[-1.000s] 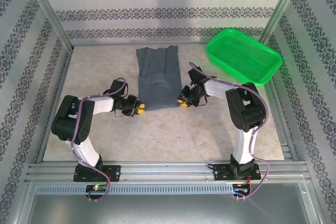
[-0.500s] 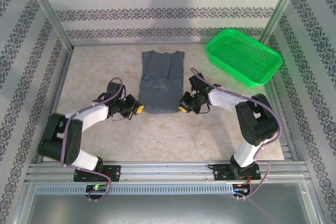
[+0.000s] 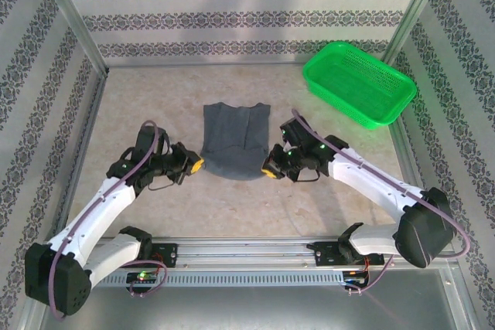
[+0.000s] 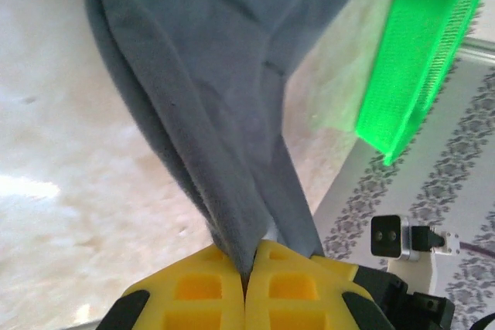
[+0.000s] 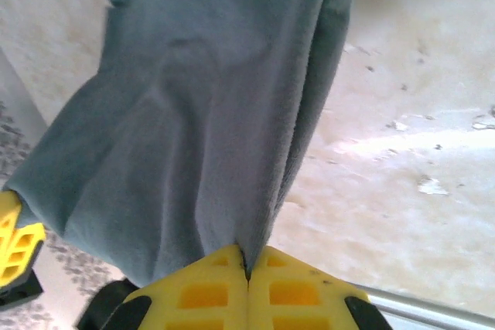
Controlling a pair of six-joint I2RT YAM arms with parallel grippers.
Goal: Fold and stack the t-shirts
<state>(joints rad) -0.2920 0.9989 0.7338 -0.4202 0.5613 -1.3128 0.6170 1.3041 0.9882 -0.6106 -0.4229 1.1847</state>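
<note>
Left gripper [image 3: 196,165]: I see its 2 yellow pads pressed together on the near left corner of the t-shirt [image 3: 234,141]. In my left wrist view the gripper [image 4: 245,270] has grey cloth pinched in the seam where the pads meet.
Right gripper [image 3: 268,170]: clamped the same way on the near right corner. In my right wrist view [image 5: 247,264] the pads meet with the fabric edge caught between them.
T-shirt position: mid-table, folded into a narrow panel with its near hem strung between the 2 grippers. The far end lies flat on the table [image 3: 255,206].
T-shirt surface: plain dark slate grey on every face I can see from the wrists [image 4: 201,75] [image 5: 209,98], soft and faintly fuzzy, with lengthwise folds.
Basket [image 3: 344,103]: bright green plastic mesh, at the far right corner, set at an angle to the table edge, well apart from the shirt. It also shows beyond the cloth in my left wrist view [image 4: 414,52].
Table: beige marbled top.
Walls: bands of repeating ornament.
</note>
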